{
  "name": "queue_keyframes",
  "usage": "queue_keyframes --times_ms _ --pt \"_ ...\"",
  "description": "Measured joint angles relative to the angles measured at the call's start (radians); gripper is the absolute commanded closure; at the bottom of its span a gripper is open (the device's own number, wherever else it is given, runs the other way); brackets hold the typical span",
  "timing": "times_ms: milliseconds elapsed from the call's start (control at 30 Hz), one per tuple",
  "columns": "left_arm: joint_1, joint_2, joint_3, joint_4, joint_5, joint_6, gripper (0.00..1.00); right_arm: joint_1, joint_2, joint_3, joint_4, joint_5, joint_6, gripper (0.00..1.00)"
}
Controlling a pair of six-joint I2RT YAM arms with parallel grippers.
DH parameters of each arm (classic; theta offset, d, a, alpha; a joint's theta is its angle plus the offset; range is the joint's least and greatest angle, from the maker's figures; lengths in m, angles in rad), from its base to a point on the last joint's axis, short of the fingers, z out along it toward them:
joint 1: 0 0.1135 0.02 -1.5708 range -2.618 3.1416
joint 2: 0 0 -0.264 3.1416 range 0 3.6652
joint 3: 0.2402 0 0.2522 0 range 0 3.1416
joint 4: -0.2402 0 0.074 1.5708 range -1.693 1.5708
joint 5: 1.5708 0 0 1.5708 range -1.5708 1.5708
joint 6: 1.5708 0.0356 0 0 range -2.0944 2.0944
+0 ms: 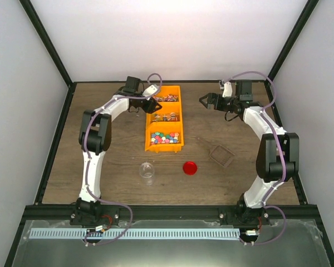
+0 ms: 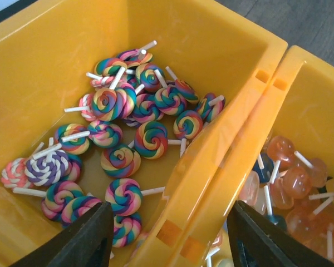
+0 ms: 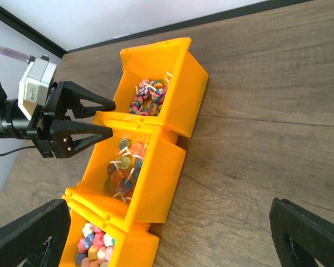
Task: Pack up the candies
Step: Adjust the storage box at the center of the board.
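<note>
The candies [image 1: 165,137] are tiny multicoloured pieces that fill the nearest of three joined orange bins [image 1: 181,119]; the right wrist view shows them too [image 3: 94,245]. My left gripper [image 2: 170,239] is open and hangs low over the doubled wall [image 2: 228,144] between the far bin and the middle bin, one finger on each side of it. Nothing is held between the fingers. In the right wrist view the left gripper [image 3: 112,117] straddles that same wall. My right gripper [image 3: 167,239] stands wide open and empty over bare table to the right of the bins.
Swirl lollipops [image 2: 122,117] fill the far bin and translucent lollipops [image 2: 292,178] the middle one. A small clear jar [image 1: 147,170] and a round red lid [image 1: 190,167] sit in front of the bins. A flat dark mesh piece [image 1: 221,156] lies to the right.
</note>
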Motion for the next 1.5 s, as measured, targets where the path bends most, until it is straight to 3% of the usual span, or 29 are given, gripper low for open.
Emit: queue_keyframes --times_ms 333,533,1033,1500 --pt "-0.001 0.005 0.003 0.014 -0.002 0.003 0.63 0.000 0.014 0.000 -0.028 -0.008 -0.008 0.00" --pt "-0.012 -0.010 -0.029 0.053 -0.035 -0.019 0.64 0.000 0.014 0.000 -0.027 -0.024 -0.007 0.00" --pt "-0.047 -0.219 -0.360 0.206 -0.196 -0.206 0.69 0.000 -0.007 -0.022 0.002 -0.057 0.071 0.00" --pt "-0.082 -0.306 -0.483 0.251 -0.343 -0.383 0.71 0.007 -0.221 -0.117 0.014 -0.025 0.125 0.00"
